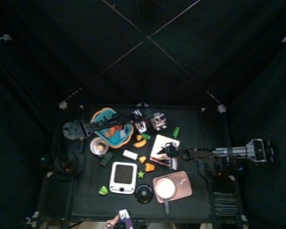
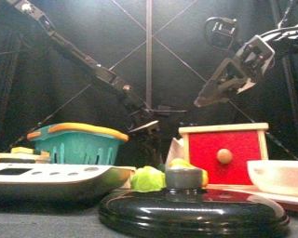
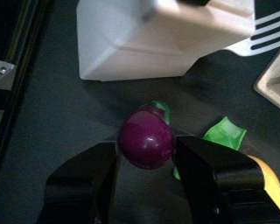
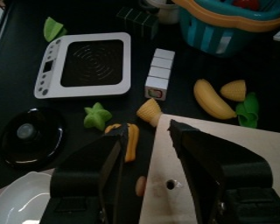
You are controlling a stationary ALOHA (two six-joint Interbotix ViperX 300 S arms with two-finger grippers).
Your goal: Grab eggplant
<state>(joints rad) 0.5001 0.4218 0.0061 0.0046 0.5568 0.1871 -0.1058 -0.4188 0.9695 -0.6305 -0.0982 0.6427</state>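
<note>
Straddling eggplant (image 3: 146,138), open pincer (image 3: 149,166)

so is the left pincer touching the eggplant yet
Touching. The left wrist view shows the left pincer open, its jaws either side of the eggplant, with no gap visible on either side.

Overhead camera stares straight down, far off; front one sits level at the counter (image 1: 74,201) edge, close. Wrist cameras hover near. Top and right wrist share the white cooktop (image 4: 87,63).
</note>
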